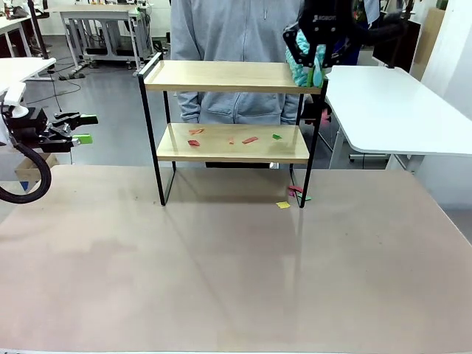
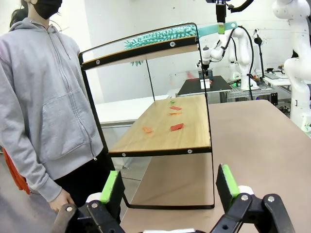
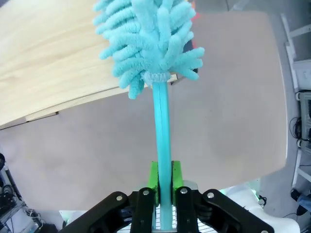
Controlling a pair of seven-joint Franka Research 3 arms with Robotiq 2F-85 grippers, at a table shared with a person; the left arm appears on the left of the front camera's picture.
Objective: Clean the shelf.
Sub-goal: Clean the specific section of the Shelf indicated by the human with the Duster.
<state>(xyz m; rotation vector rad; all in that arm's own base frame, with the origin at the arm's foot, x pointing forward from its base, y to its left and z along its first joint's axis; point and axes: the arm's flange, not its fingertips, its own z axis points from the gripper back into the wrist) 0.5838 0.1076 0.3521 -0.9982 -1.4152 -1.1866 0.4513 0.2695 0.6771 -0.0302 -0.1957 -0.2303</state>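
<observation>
The right tool (image 3: 164,177), clamped on a teal duster (image 3: 150,34), holds it at the right end of the top board of the shelf (image 1: 228,76), far-centre on the worktop (image 1: 221,280); the left tool (image 2: 169,185) hangs at left, fingers apart. Light, flat strokes leftward look best; scraps (image 1: 249,139) litter the lower board.

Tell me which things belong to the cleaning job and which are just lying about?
Part of the job: the shelf; the turquoise duster, clamped in the right claw; the paper scraps on the lower board; the scraps on the table by the shelf's foot.
Just there: the left claw, open and empty; the white side table; the person in a grey hoodie behind the shelf.
</observation>
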